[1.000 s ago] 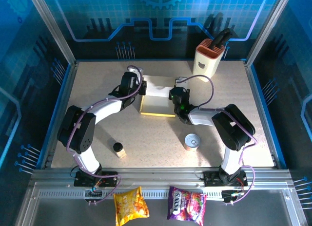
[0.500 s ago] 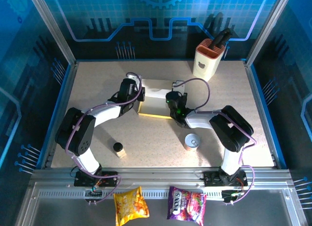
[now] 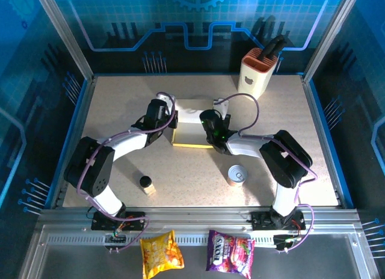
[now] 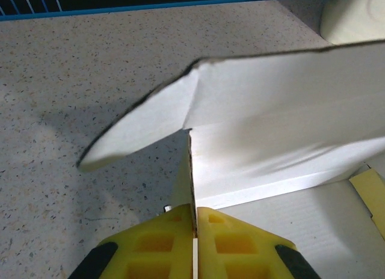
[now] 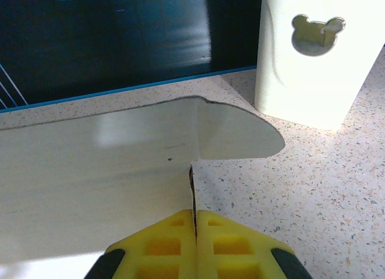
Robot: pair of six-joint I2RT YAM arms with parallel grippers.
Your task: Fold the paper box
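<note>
Mid-table, toward the back, the paper box (image 3: 191, 132) lies open w/ its rear wall raised. L gripper (image 4: 194, 217) pinches the box's left side wall, pads tight on the cardboard. R gripper (image 5: 194, 220) nips the right side wall likewise. Knife block (image 3: 258, 77) stands nearby, behind-right.

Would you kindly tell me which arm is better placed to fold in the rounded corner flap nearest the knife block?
Probably right: the right tool is shut on the paper box wall beside that flap; the left tool grips the opposite end.
</note>
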